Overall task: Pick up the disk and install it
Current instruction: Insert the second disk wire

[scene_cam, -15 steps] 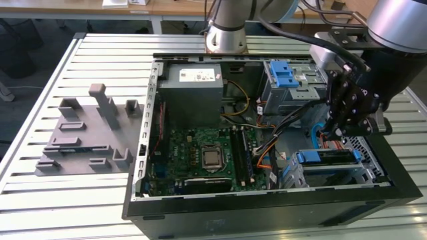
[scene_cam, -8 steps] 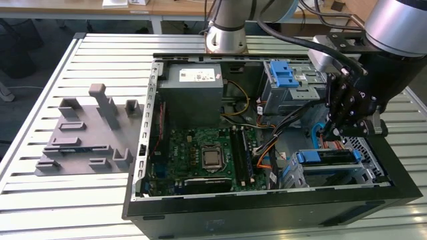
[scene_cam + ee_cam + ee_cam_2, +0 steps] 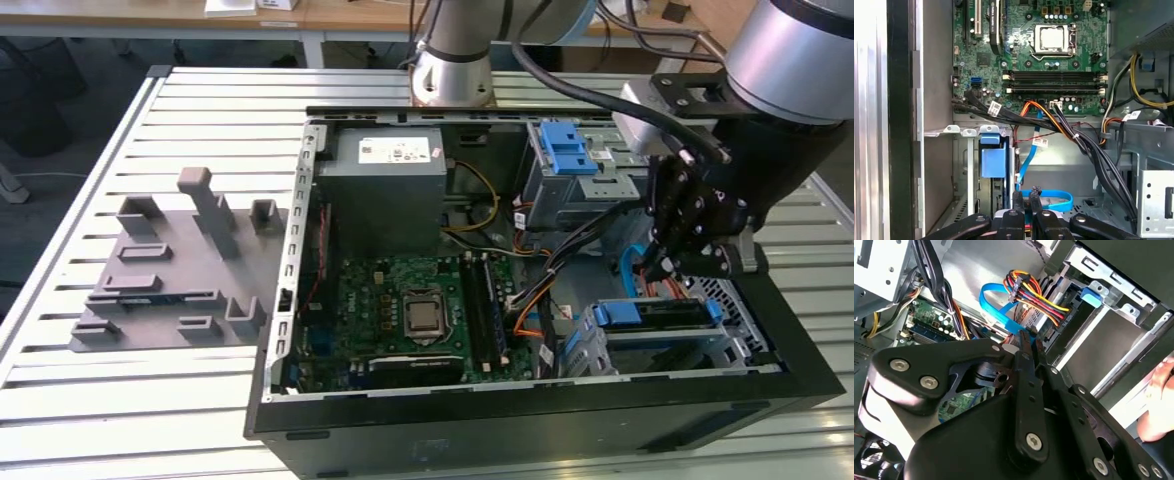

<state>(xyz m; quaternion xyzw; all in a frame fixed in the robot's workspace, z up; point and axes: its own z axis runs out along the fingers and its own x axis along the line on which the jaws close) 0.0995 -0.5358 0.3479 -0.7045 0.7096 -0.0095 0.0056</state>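
Sitting in the drive cage at the open computer case's (image 3: pixel 534 420) near corner, on the exterior view's right: disk (image 3: pixel 657 318), blue rails showing. Hovering just above it, black claw (image 3: pixel 674 262), fingers (image 3: pixel 1026 347) closed on a blue ribbon cable (image 3: pixel 996 307). Beside the case on the slatted table (image 3: pixel 80 400), a grey fixture (image 3: pixel 174 265).

1 computer case (image 3: pixel 534 420), 1 motherboard (image 3: pixel 400 310), 1 grey fixture (image 3: pixel 174 270), 1 disk (image 3: pixel 654 318).

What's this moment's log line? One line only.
hand: inside computer case, above disk | disk: in drive bay, blue rails showing | blue cable: in hand
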